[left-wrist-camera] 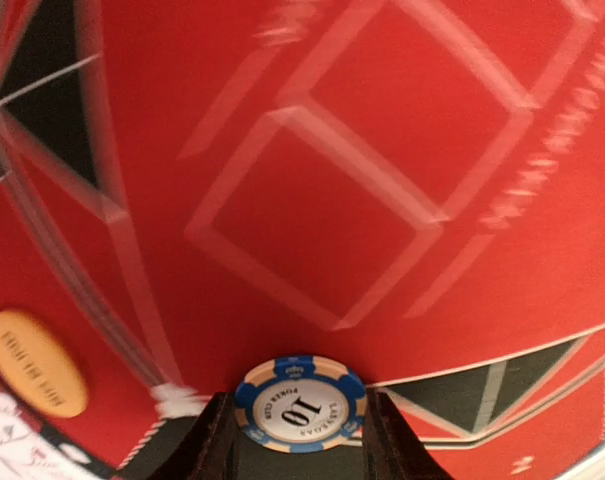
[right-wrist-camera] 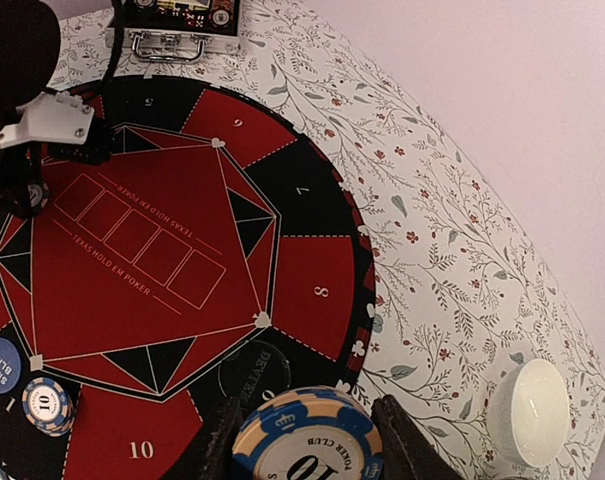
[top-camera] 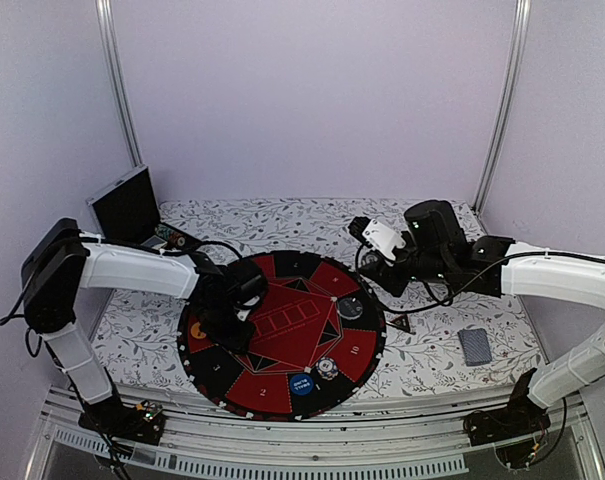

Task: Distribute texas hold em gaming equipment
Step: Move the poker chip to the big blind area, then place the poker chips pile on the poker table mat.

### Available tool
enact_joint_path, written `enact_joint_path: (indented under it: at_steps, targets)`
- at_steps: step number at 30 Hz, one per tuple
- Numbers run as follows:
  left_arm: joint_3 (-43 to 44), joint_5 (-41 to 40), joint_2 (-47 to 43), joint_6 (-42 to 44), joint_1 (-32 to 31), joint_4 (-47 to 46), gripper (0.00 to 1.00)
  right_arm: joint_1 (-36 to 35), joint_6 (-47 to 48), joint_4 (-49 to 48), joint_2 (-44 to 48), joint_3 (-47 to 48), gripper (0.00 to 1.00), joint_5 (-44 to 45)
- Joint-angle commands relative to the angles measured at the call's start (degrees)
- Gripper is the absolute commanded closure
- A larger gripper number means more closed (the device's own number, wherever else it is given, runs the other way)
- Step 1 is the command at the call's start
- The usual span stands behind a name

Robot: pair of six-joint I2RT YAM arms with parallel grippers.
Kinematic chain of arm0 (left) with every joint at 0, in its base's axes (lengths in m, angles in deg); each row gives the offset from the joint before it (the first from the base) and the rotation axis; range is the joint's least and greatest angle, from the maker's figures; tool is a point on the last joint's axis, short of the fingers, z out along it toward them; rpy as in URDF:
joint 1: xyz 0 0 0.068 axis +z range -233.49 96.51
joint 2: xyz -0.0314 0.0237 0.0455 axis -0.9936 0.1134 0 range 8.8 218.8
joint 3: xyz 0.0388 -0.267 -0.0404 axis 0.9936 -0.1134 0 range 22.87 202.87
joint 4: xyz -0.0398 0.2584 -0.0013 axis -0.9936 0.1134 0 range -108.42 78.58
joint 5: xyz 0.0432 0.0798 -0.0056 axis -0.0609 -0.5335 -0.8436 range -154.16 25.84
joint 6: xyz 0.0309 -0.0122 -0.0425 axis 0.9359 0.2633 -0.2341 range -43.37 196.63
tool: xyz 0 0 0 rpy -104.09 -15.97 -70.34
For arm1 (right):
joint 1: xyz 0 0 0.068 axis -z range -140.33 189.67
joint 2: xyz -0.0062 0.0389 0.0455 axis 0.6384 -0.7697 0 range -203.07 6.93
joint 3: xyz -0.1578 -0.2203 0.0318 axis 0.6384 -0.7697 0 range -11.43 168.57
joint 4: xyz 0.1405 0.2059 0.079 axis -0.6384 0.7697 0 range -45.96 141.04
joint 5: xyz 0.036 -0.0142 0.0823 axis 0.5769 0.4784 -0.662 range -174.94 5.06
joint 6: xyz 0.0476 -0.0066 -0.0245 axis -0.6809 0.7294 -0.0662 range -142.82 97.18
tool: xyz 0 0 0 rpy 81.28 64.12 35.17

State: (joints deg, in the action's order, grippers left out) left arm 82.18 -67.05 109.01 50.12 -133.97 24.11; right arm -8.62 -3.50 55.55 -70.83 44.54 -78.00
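Red and black felt is lying as a round poker mat [top-camera: 322, 280] on the flower-patterned desk [top-camera: 432, 225]. An open case [top-camera: 132, 205] is standing at the desk's back left corner. The left claw [left-wrist-camera: 299, 445] is hanging low over the mat's left side, clenching a blue-and-white chip [left-wrist-camera: 300, 405] marked 10 between its fingers. The right claw [right-wrist-camera: 309, 462] is hovering high beyond the mat's right edge, gripping a blue-and-cream chip [right-wrist-camera: 307, 430] the same way. A deck of cards [top-camera: 474, 345] is lying face down on the desk, right of the mat. An orange button [left-wrist-camera: 37, 362] is sitting at the mat's left rim and a blue button [top-camera: 301, 383] at its near rim, with a third chip [right-wrist-camera: 48, 405] resting just beside the blue one.
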Motion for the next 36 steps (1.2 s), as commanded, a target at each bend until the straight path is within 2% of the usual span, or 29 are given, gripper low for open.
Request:
enact_joint_path:
  at_steps: [1, 5, 12, 14, 18, 22, 25, 29, 32, 36]
  targets:
    - [-4.0, -3.1, -4.5, -3.5, 3.5, 2.6, 0.71, 0.3, 0.1, -2.1, 2.6, -0.2, 0.98, 0.3]
    - [-7.5, -3.1, -6.4, -4.4, 6.2, 2.5, 0.70, 0.3, 0.2, -2.1, 2.9, -0.3, 0.98, 0.2]
    - [-10.6, -3.3, -10.0, -5.6, 7.5, 4.1, 0.68, 0.4, 0.4, -1.0, 2.2, 1.0, 0.98, -1.1]
    - [-10.8, -3.9, -10.2, -5.6, 7.9, 4.6, 0.64, 0.4, 0.1, -0.5, 1.9, 1.8, 0.98, -1.9]
    - [-9.7, -4.1, -11.5, -5.4, 7.9, 4.7, 0.45, 0.4, -0.7, 1.6, 0.5, 3.8, 0.98, -3.4]
    - [-6.4, -5.3, -15.5, -4.4, 7.8, 4.0, 0.37, 0.2, -3.2, 5.0, -2.3, 7.4, 0.98, -6.3]
    - [-4.2, -4.8, -19.0, -3.5, 7.8, 1.4, 0.32, -1.8, -6.2, 7.4, -5.6, 11.0, 0.98, -7.4]
    - [-4.0, -2.3, -23.8, -3.6, 7.8, -3.8, 0.31, -7.4, -9.6, 9.4, -11.9, 16.5, 0.98, -7.6]
    - [-5.1, -3.2, -27.4, -4.8, 8.1, -6.1, 0.29, -10.9, -13.4, 10.5, -17.8, 20.9, 0.98, -9.8]
    - [-6.3, -4.0, -31.2, -6.2, 9.4, -6.1, 0.28, -14.7, -16.5, 14.8, -28.1, 28.3, 0.98, -8.5]
